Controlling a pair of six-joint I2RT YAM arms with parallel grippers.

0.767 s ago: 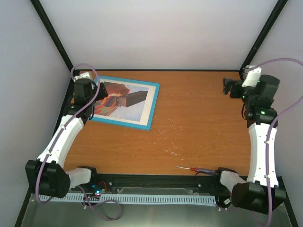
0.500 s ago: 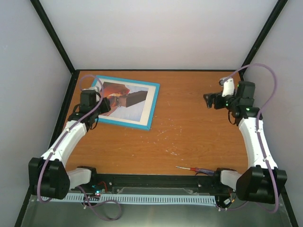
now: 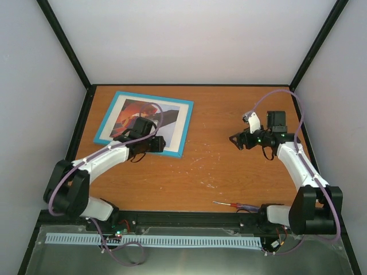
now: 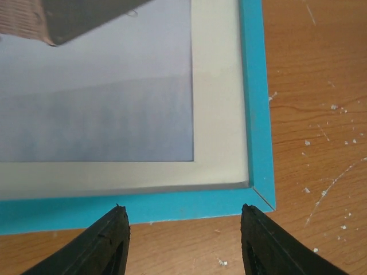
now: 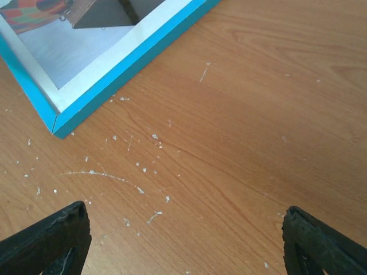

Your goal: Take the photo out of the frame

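Observation:
The frame (image 3: 188, 127) lies flat, front up, at the back left of the table, its turquoise border around a white mat (image 4: 218, 86). The photo (image 3: 129, 112) sits inside it, with the orange-red balloon showing and its dark basket. In the left wrist view I see its pale sky (image 4: 97, 97). My left gripper (image 3: 162, 144) is open and empty. It hovers just in front of the frame's near edge (image 4: 172, 209), close to its near right corner. My right gripper (image 3: 234, 140) is wide open and empty over bare table, well right of the frame corner (image 5: 57, 129).
A red-handled screwdriver (image 3: 232, 204) lies at the table's front edge near the right arm's base. White flecks and scratches (image 5: 143, 189) mark the wood between the frame and the right gripper. Enclosure walls close off the back and sides.
My left arm swung from the frame's far left side to its near edge. My right arm came from the back right corner toward the table's middle and dropped lower.

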